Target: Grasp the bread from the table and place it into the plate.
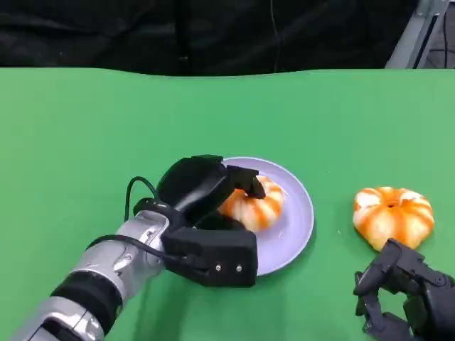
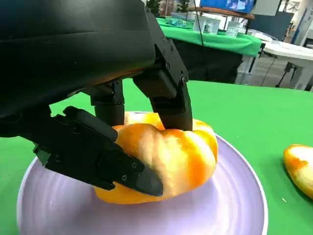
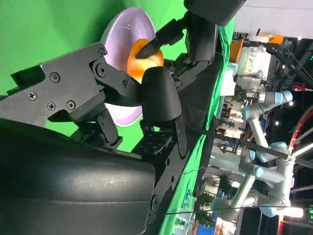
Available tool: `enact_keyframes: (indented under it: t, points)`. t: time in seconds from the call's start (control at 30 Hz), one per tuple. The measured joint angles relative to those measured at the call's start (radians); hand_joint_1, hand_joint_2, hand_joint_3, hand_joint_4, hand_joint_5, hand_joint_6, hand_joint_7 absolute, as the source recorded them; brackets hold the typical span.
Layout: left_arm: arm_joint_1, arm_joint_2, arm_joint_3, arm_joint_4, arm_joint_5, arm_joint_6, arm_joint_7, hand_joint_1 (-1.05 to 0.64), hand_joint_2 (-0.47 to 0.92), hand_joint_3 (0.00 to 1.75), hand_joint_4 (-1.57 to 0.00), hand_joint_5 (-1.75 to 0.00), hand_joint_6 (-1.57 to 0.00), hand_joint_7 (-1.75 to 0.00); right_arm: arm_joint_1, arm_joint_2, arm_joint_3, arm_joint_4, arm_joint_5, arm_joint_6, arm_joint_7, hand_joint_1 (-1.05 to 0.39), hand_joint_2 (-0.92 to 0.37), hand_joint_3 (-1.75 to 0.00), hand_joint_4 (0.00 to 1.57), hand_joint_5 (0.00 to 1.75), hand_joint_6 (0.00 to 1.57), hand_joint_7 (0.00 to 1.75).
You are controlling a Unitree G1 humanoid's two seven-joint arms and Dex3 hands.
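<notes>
Two orange-and-white glazed bread rolls are seen on the green table. One bread roll lies in the lavender plate, near the plate's middle, and is held by the left hand, which reaches in from the lower left on its silver forearm. In the left wrist view the grip is shown closely: black fingers press down on the top of the roll while the thumb is laid against its near side, so the roll is clasped between them. The underside of the roll appears to rest on the plate's ribbed surface, though the contact itself is partly hidden by the thumb.

The second bread roll sits on the table to the right of the plate, apart from its rim; a slice of it is also caught at the edge of the left wrist view.

The right hand is found at the lower right, just below the second roll and not touching it. Its fingers are curled inward and nothing is held in them. In the right wrist view the curled fingers are seen in front of the distant plate and the held roll.
</notes>
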Motion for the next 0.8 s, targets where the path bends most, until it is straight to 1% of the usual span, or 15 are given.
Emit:
enact_keyframes:
  t: [0.1,0.13,0.17,0.2,0.23,0.3,0.4,0.57,0.7,0.8]
  points:
    - [0.0,0.0,0.0,0.001,0.0,-0.008,0.0,-0.09,0.92,0.28,-0.79,-1.05,-1.02,-0.31,0.0,0.0,0.0,0.0,0.0,0.0,0.0,-0.18,-0.67,-0.94,0.8,1.75,0.7,1.58]
    - [0.0,0.0,0.0,0.001,0.0,-0.009,0.0,-0.56,0.92,0.49,-0.4,-0.56,-0.62,-0.18,0.0,0.0,0.0,0.0,0.0,0.0,0.0,-0.16,-0.67,-0.94,0.8,1.75,0.7,1.58]
    - [0.0,0.003,-0.003,0.0,0.0,-0.01,-0.006,-0.84,0.92,0.62,-0.16,-0.23,-0.38,-0.1,0.0,0.0,0.001,0.0,0.001,0.0,0.0,-0.16,-0.67,-0.94,0.8,1.75,0.7,1.58]
    - [0.001,0.012,-0.007,-0.003,0.001,-0.011,-0.022,-0.94,0.92,0.67,-0.08,-0.12,-0.29,-0.07,0.0,0.0,0.002,0.0,0.001,0.0,0.001,-0.15,-0.67,-0.94,0.8,1.75,0.7,1.58]
    - [0.002,0.025,-0.011,-0.006,0.003,-0.011,-0.04,-0.99,0.92,0.69,-0.04,-0.06,-0.25,-0.06,0.0,0.0,0.002,0.0,0.002,0.0,0.001,-0.14,-0.68,-0.94,0.8,1.75,0.7,1.58]
    - [0.01,0.054,-0.01,-0.027,0.0,-0.011,-0.073,-1.04,0.92,0.71,-0.01,-0.01,-0.21,-0.04,0.002,-0.001,0.002,0.0,0.003,0.0,0.001,-0.13,-0.68,-0.94,0.8,1.75,0.7,1.58]
    - [0.024,0.078,-0.005,-0.058,-0.009,-0.011,-0.1,-1.05,0.92,0.72,0.0,0.0,-0.21,-0.03,0.002,-0.001,0.002,0.0,0.003,0.0,0.001,-0.13,-0.69,-0.93,0.8,1.75,0.69,1.59]
    - [0.038,0.084,-0.005,-0.084,-0.022,-0.008,-0.117,-1.05,0.92,0.72,0.0,0.0,-0.2,-0.02,0.002,-0.001,0.003,0.0,0.003,0.0,0.001,-0.13,-0.69,-0.93,0.8,1.75,0.69,1.6]
    - [0.061,0.093,0.022,-0.126,-0.063,-0.026,-0.13,-1.05,0.92,0.72,0.0,0.0,-0.19,-0.02,0.004,-0.002,0.002,-0.002,0.004,0.0,0.001,-0.13,-0.69,-0.92,0.8,1.75,0.68,1.61]
    - [0.064,0.106,0.034,-0.142,-0.08,-0.028,-0.142,-1.05,0.92,0.66,0.0,0.0,-0.2,-0.01,0.004,-0.003,0.002,-0.003,0.004,0.0,0.002,-0.13,-0.68,-0.92,0.81,1.75,0.69,1.61]
